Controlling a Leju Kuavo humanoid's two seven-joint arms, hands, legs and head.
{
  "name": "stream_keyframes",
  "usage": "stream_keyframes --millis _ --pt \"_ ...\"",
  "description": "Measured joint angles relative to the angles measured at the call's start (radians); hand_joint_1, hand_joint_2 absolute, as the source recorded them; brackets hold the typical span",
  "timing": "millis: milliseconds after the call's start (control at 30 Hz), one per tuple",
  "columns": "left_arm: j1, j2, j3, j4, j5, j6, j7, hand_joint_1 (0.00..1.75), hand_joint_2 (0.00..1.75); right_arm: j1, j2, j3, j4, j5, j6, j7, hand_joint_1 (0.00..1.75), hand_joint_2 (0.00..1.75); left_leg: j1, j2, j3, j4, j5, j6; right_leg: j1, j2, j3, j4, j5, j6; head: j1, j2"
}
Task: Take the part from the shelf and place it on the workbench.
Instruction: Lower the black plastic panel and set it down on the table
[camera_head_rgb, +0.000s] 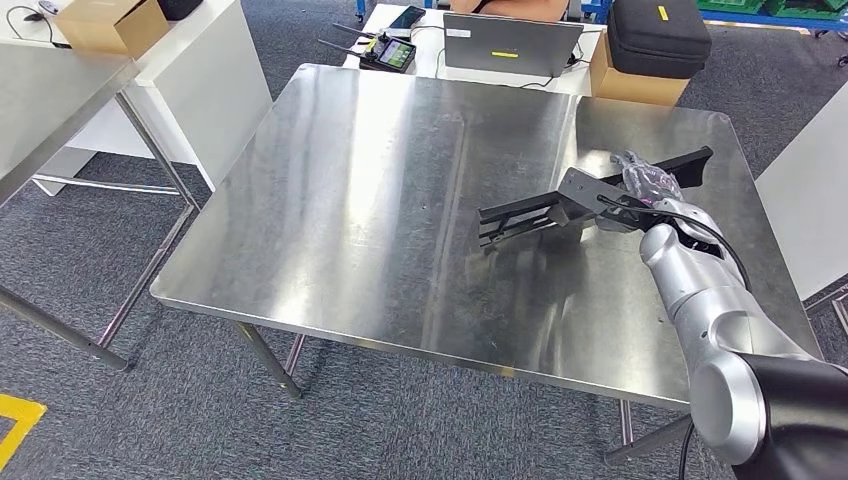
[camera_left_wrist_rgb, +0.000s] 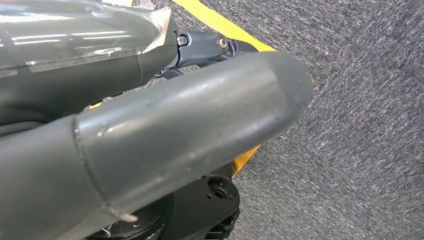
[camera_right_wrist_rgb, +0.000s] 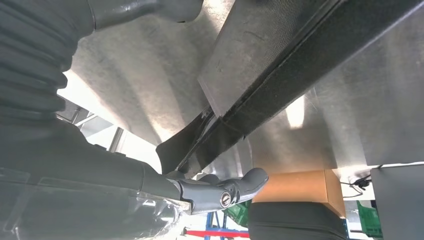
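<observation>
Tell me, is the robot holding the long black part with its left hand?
No, the right hand holds the long black part over the steel workbench.

We count one black part (camera_head_rgb: 530, 212), two steel benches (camera_head_rgb: 380, 180), two cardboard boxes (camera_head_rgb: 105, 25), one laptop (camera_head_rgb: 512, 43).

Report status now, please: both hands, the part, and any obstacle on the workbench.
Right hand grips the long black part over the workbench. Left hand hangs over the floor, holds nothing seen. Bench surface under the part bare, no obstacle.
</observation>
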Motion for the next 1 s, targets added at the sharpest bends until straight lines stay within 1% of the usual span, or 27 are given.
stream_keyframes --millis 33,100,200,233,300,367,433,533,667,767,933,1000 --pt "0.0 0.0 0.001 0.0 0.0 0.0 0.0 0.0 0.0 0.001 0.001 0.0 0.0 0.0 -0.018 0.0 0.0 1.75 0.0 0.0 0.0 0.0 0.0 0.0 0.0 0.0 0.0 0.0 0.0 0.0 0.0 0.0" --pt "0.0 0.0 0.003 0.0 0.0 0.002 -0.001 0.0 0.0 0.012 0.006 0.001 -0.002 -0.002 -0.099 -0.006 0.0 1.75 0.0 0.0 -0.001 0.0 0.0 0.0 0.0 0.0 0.0 0.0 0.0 0.0 0.0 0.0" --pt "0.0 0.0 0.006 0.0 0.0 0.006 -0.004 0.0 0.0 0.065 0.033 0.004 -0.06 -0.054 -0.323 -0.067 0.0 1.75 0.0 -0.001 -0.002 0.0 0.001 0.001 0.0 0.0 -0.001 0.0 0.001 0.001 0.0 0.0" --pt "0.0 0.0 0.006 0.0 -0.001 0.008 -0.005 0.0 0.0 0.096 0.046 0.005 -0.109 -0.087 -0.404 -0.097 0.0 1.75 0.0 -0.001 -0.002 0.0 0.001 0.001 0.0 -0.001 -0.001 0.0 0.001 0.002 0.0 0.0" --pt "0.0 0.0 0.006 0.0 -0.003 0.011 -0.007 0.0 0.0 0.176 0.07 0.005 -0.252 -0.153 -0.526 -0.139 0.0 1.75 0.0 -0.004 -0.004 0.0 0.002 0.002 0.0 -0.004 -0.001 0.0 0.0 0.002 0.0 0.0" --pt "0.0 0.0 0.007 0.0 -0.008 0.013 -0.008 0.0 0.0 0.268 0.093 0.007 -0.434 -0.208 -0.609 -0.16 0.0 1.75 0.0 -0.008 -0.006 0.0 0.002 0.002 0.0 -0.007 -0.002 0.0 -0.001 0.003 0.0 0.0" --pt "0.001 -0.001 0.007 0.0 -0.015 0.015 -0.008 0.0 0.0 0.353 0.108 0.014 -0.61 -0.239 -0.665 -0.171 0.0 1.75 0.0 -0.01 -0.008 0.0 0.002 0.002 0.0 -0.009 -0.003 0.0 -0.003 0.004 0.0 0.0" --pt "0.001 -0.001 0.007 0.0 -0.021 0.017 -0.008 0.0 0.0 0.454 0.12 0.029 -0.817 -0.25 -0.707 -0.186 0.0 1.75 0.0 -0.011 -0.009 0.0 0.001 0.001 0.0 -0.01 -0.004 -0.001 -0.003 0.004 0.0 0.0" --pt "0.001 -0.001 0.007 0.0 -0.026 0.018 -0.008 0.0 0.0 0.531 0.142 0.033 -0.987 -0.236 -0.719 -0.243 0.0 1.75 0.0 -0.011 -0.01 0.0 0.0 0.001 0.0 -0.009 -0.005 -0.002 -0.003 0.005 0.0 0.0" --pt "0.001 -0.002 0.007 0.0 -0.031 0.018 -0.008 0.0 0.0 0.562 0.17 0.028 -1.06 -0.253 -0.721 -0.286 0.0 1.75 0.0 -0.011 -0.01 0.0 0.0 0.001 0.0 -0.009 -0.005 -0.002 -0.003 0.005 0.0 0.0" --pt "0.001 -0.004 0.007 0.0 -0.031 0.02 -0.01 0.0 0.0 0.61 0.21 0.029 -1.139 -0.27 -0.723 -0.316 0.0 1.75 0.0 -0.011 -0.009 0.0 0.0 0.001 0.0 -0.009 -0.005 -0.002 -0.003 0.005 0.0 0.0" --pt "0.0 -0.005 0.007 0.0 -0.03 0.02 -0.011 0.0 0.0 0.633 0.228 0.029 -1.171 -0.304 -0.724 -0.347 0.0 1.75 0.0 -0.011 -0.009 0.0 0.0 0.001 0.0 -0.009 -0.005 -0.002 -0.003 0.005 0.0 0.0"
